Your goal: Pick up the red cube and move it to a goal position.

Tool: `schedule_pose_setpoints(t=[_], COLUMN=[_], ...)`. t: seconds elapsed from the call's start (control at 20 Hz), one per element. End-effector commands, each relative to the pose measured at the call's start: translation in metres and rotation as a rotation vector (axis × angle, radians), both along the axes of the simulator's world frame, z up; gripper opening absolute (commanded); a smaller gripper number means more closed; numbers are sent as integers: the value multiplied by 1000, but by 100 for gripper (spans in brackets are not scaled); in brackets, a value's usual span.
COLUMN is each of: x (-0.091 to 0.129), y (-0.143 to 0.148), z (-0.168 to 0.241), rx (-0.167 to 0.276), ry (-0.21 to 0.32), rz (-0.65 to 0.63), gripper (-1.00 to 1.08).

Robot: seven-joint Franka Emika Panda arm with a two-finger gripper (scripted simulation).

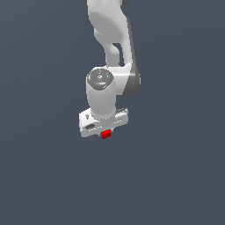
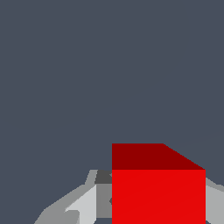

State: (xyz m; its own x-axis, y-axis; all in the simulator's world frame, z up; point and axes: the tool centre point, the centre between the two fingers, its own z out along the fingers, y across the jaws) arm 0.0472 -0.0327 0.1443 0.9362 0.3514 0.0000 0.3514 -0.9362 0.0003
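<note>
Cube: red cube (image 1: pixel 105 134) lodged between the fingertips, just under the white hand.
Gripper: gripper (image 1: pixel 104 132) clenched on it.
Risk: slipping out mid-carry, likely from thin fingertip purchase.

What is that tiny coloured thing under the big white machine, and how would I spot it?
Start from the white robot arm coming down from the top of the exterior view and follow it to the wide white gripper at its lower end. Right beneath that sits the red cube, far smaller than the gripper. It is the only brightly coloured thing against the plain grey-blue background.
</note>
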Motion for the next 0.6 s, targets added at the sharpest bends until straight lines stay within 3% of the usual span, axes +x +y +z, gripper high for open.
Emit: schedule_pose_setpoints(t=[0.0,0.55], x=[-4,-10], y=[-12,-38], z=[20,62], rx=[0,1], ry=[0,0], rz=[1,2], gripper=[-100,-100])
